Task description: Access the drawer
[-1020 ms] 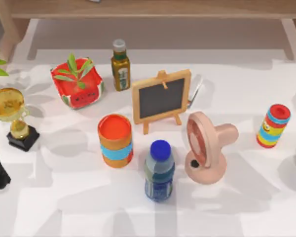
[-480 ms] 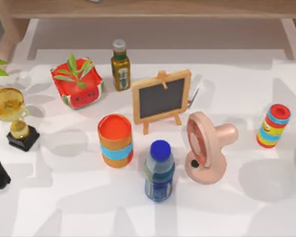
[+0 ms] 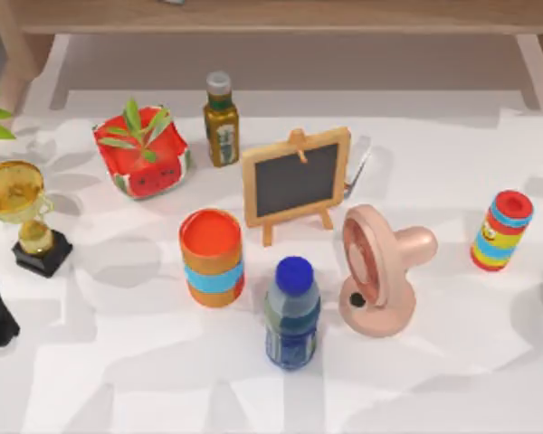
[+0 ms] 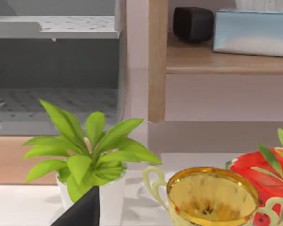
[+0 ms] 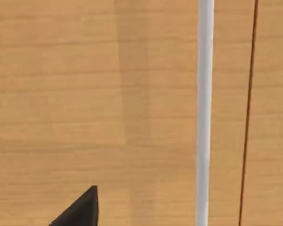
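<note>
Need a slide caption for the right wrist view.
Right wrist camera close to a wooden panel with a pale bar handle; one dark fingertip at the frame's edge.

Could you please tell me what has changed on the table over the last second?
No object moved; only the soft shadows on the white table shifted, most on its right side. The striped can, pink fan, chalkboard, blue-capped bottle and trophy stayed as they were.

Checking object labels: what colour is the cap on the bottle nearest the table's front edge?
Blue. The cap tops the water bottle, clearest in the top view.
</note>
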Controlling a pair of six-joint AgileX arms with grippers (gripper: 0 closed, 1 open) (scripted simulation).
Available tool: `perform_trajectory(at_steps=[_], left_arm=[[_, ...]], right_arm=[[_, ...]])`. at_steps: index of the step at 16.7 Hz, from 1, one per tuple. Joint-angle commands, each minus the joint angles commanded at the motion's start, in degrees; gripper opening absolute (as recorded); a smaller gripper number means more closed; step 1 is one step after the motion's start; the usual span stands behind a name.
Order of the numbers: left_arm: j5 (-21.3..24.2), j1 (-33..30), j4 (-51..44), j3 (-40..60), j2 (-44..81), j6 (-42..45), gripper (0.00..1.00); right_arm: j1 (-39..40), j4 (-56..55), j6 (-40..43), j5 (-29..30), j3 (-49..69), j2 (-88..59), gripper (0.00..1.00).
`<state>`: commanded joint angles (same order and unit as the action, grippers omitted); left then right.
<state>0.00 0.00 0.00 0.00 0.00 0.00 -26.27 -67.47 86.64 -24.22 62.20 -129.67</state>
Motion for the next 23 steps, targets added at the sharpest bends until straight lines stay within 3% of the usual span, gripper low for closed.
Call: perform_trajectory(at_steps=[18, 23], left_arm=[[0.0, 0.0, 0.0, 0.0, 0.0, 0.0, 1.0], [0.0, 0.0, 0.0, 0.0, 0.0, 0.0, 1.0]], right_arm=[[1.3, 1.9, 2.6, 1.4, 7.4, -5.2, 1.0], [1.3, 1.9, 2.6, 1.4, 7.4, -5.2, 0.62]])
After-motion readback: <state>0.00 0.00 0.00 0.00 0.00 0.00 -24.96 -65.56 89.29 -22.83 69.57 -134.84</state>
